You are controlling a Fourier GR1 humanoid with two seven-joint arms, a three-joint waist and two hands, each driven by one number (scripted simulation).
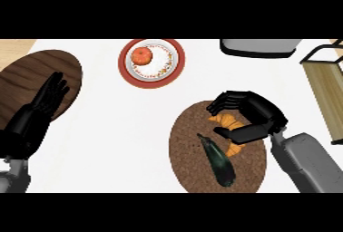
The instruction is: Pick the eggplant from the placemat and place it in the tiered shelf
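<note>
The eggplant [219,162], long, dark and glossy, lies slantwise on the round brown cork placemat [191,136] with its stem toward the upper left. My right hand [258,118] hovers over the mat's upper right part. Its fingers are bent and stand apart from the thumb, with nothing held. The thumb tip is just right of the eggplant's stem end. An orange croissant [232,146] lies under the hand, partly hidden by it. The tiered shelf [326,88], pale wood slats in a black frame, stands at the right edge. My left hand [41,106] rests open at the far left.
A red-rimmed plate [170,68] with a round orange-red fruit [141,55] sits at the top centre. A grey and black vessel [258,46] stands at the top right. A dark wooden round board [30,72] lies under my left hand.
</note>
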